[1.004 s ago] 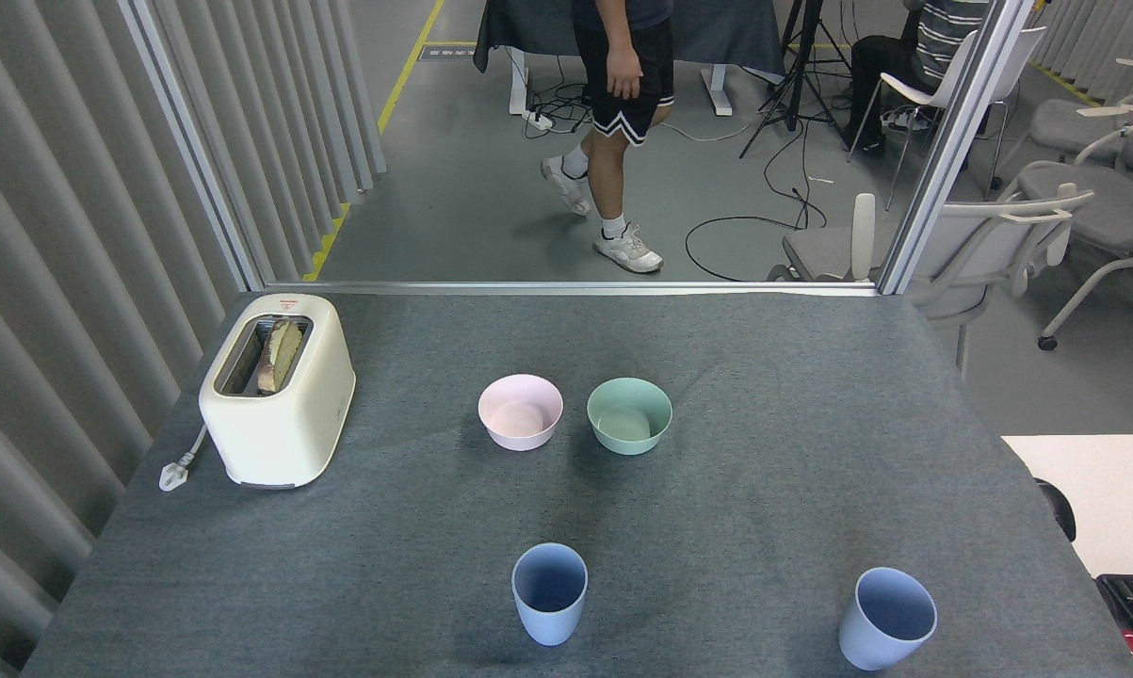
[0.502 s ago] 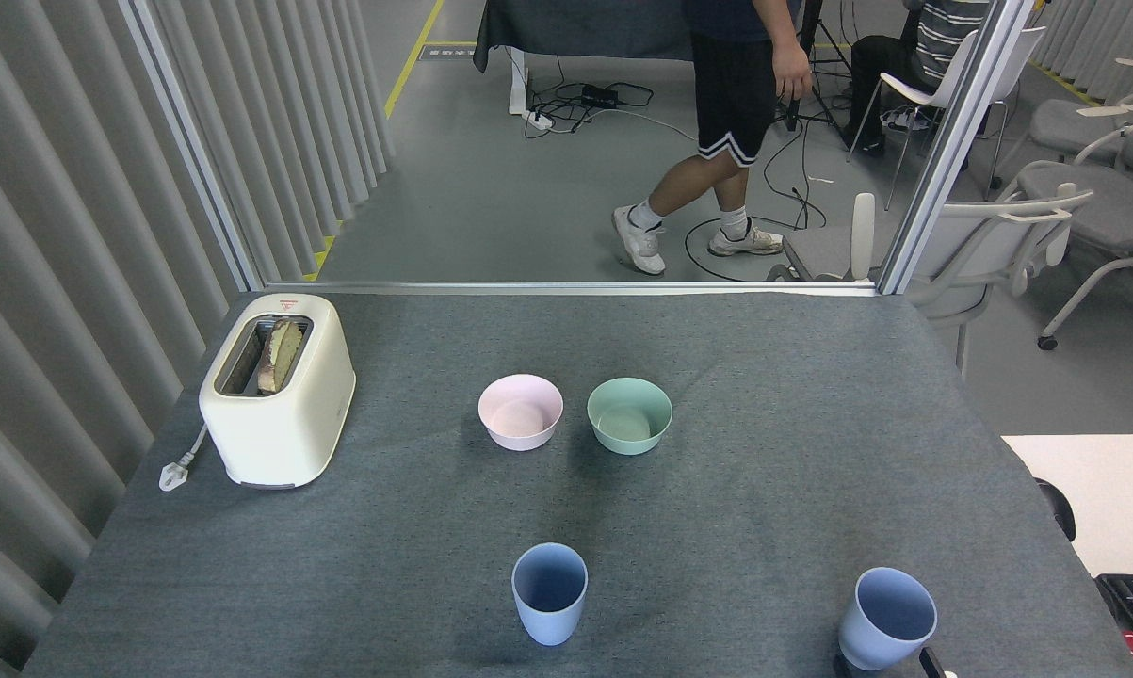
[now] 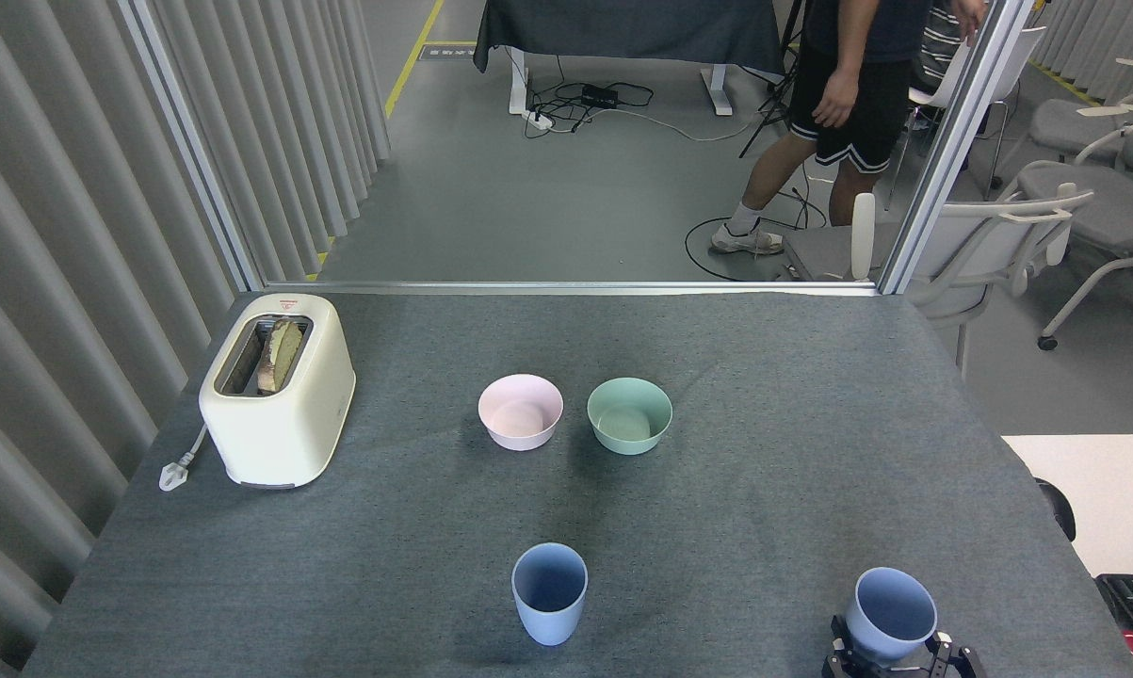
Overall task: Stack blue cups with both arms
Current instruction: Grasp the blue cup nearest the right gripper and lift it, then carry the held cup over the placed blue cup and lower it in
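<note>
A: Coming up from the bottom edge, the right gripper (image 3: 891,654) is now around the base of the right cup (image 3: 891,617). A second ago that corner showed only the cup; half a second ago just a dark tip beside it.

B: Closed on it?

A: Can't tell. Fingers show on both sides of the base, but the frame edge cuts them off and the contact is hidden. The cup has barely shifted and looks upright on the table (image 3: 764,377).

B: Left gripper?

A: Out of view. The left cup (image 3: 549,591) stands untouched near the front centre, well apart from the right one.

B: So where does that put the task?

A: At the very start, by the look of it. The right arm is going for the first grasp; nothing is lifted, nothing stacked. If the grip holds, that cup probably gets carried over to the left one, or the left arm brings its cup to meet it.

B: Anything else moved?

A: Only the person (image 3: 849,104) behind the table, who walked from centre to the right. The pink bowl (image 3: 520,411), green bowl (image 3: 629,415) and toaster (image 3: 279,391) are where they were.

B: Risk?

A: A low grip on a tapered cup could tip it during the lift.
</note>
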Available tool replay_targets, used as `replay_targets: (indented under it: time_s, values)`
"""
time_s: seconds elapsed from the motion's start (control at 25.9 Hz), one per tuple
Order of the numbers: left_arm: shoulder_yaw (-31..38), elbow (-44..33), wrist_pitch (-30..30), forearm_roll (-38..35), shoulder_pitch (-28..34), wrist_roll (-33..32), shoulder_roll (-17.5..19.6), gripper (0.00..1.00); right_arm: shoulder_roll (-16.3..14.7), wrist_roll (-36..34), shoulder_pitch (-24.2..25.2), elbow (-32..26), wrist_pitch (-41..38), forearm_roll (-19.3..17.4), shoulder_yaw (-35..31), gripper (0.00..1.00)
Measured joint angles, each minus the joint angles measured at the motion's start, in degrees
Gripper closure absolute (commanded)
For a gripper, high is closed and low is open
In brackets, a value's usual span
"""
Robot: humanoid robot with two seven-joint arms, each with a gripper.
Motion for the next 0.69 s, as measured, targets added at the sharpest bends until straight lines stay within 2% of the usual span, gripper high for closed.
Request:
replay_targets:
  time_s: [0.08,0.27,0.42,0.54,0.69]
  values:
    - [-0.01,0.0,0.0,0.02,0.0,0.01,-0.01,0.0,-0.01,-0.21,-0.2,0.02,0.0,0.24,0.0,0.38]
    - [0.0,0.0,0.03,0.03,0.0,0.01,-0.02,0.0,0.38,-0.75,-0.36,-1.4,0.19,0.81,-0.12,0.41]
    - [0.0,0.0,0.05,0.03,-0.06,0.01,-0.02,0.0,1.39,-1.14,-1.32,-5.48,0.5,1.04,0.13,0.42]
    - [0.0,0.01,0.05,0.02,-0.08,0.01,-0.03,0.0,4.02,1.26,-5.07,-7.25,0.67,2.87,1.94,0.41]
    - [0.0,0.0,0.05,0.01,-0.08,0.03,-0.09,0.0,9.97,4.77,-11.37,-6.37,3.22,7.64,6.16,0.4]
